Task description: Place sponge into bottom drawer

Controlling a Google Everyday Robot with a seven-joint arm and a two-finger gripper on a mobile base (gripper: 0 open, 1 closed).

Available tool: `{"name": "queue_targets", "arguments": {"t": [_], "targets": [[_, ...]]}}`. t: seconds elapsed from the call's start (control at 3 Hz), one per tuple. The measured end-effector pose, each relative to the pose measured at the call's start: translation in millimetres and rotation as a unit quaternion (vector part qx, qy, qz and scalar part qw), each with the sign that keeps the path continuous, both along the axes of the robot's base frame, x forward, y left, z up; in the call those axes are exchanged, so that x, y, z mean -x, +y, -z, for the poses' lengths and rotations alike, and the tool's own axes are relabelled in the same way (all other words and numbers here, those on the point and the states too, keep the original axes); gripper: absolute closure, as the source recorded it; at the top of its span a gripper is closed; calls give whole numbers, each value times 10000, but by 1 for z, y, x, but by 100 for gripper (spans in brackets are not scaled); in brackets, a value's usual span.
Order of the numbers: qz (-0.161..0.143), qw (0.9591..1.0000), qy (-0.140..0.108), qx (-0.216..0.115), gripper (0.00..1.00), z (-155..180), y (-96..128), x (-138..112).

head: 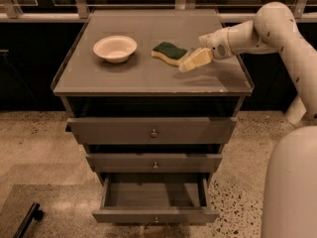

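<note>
The sponge (170,52), pale yellow with a dark green top, lies flat on the cabinet top (143,78), right of centre. My gripper (194,60) reaches in from the right on the white arm (257,31). It hangs low over the top, just right of the sponge, with its tip close to the sponge's right edge. I cannot tell whether it touches the sponge. The bottom drawer (124,215) is pulled out and its inside shows nothing in it.
A cream round bowl (115,48) stands on the cabinet top, left of the sponge. The two wider drawers (153,132) above are shut or nearly shut. My white base (292,187) fills the lower right. A dark bar (27,221) lies on the floor at lower left.
</note>
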State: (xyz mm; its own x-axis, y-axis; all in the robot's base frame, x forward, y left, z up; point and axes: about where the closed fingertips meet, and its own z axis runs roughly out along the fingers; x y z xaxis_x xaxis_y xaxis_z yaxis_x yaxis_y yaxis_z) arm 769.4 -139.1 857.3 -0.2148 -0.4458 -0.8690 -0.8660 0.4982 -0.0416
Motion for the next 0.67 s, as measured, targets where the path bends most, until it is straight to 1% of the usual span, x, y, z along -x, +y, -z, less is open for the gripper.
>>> {"name": "queue_targets", "arguments": {"t": [0.33,0.67], "targets": [[-54,9999,99,-107,0,13,13,-8],[-201,9997,96,-135,0,18,32,-17]]}}
